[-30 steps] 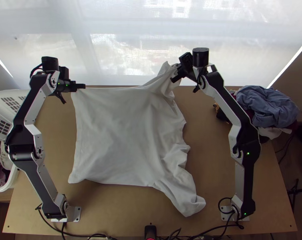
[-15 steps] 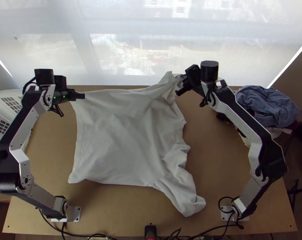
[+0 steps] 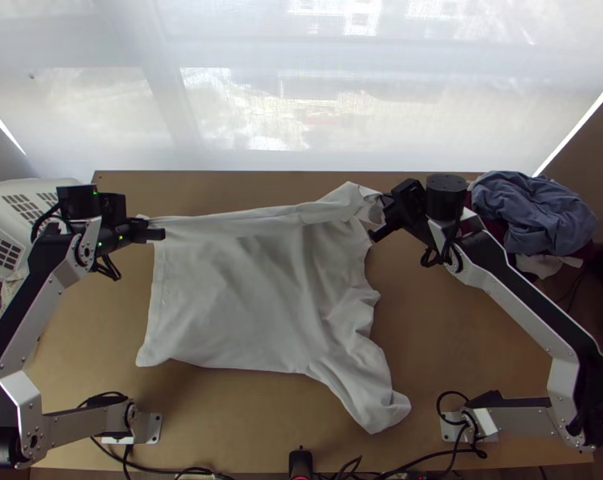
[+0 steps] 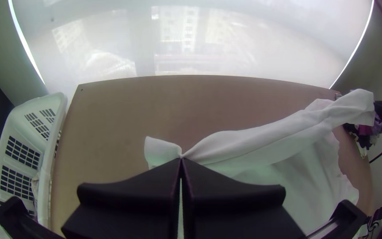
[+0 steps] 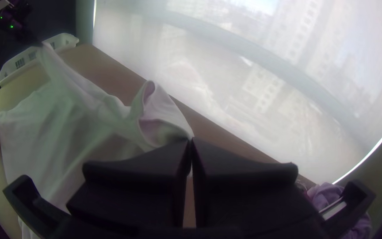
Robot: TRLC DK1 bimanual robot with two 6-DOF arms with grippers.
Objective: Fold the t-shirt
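The white t-shirt (image 3: 245, 296) lies spread on the table, its far edge lifted and drawn between the two grippers. My left gripper (image 3: 159, 234) is at the shirt's far left corner in the top view. In the left wrist view, my left gripper (image 4: 181, 160) is shut on the edge of the t-shirt (image 4: 261, 141), a small flap sticking out past the tips. My right gripper (image 3: 375, 218) holds the far right part. The right wrist view has my right gripper (image 5: 191, 140) shut on a bunched bit of the t-shirt (image 5: 89, 102), with a loose loop beside it.
A white laundry basket (image 4: 45, 132) stands off the table's left side. Piled clothes (image 3: 533, 212), blue-grey on top, lie at the far right. The wooden table (image 3: 245, 420) shows bare around the shirt, and a window with a pale blind rises behind its far edge.
Both grippers have come back toward the table's near edge, holding the shirt, and its far edge has come with them, folding over slightly. The right gripper has also shifted right.
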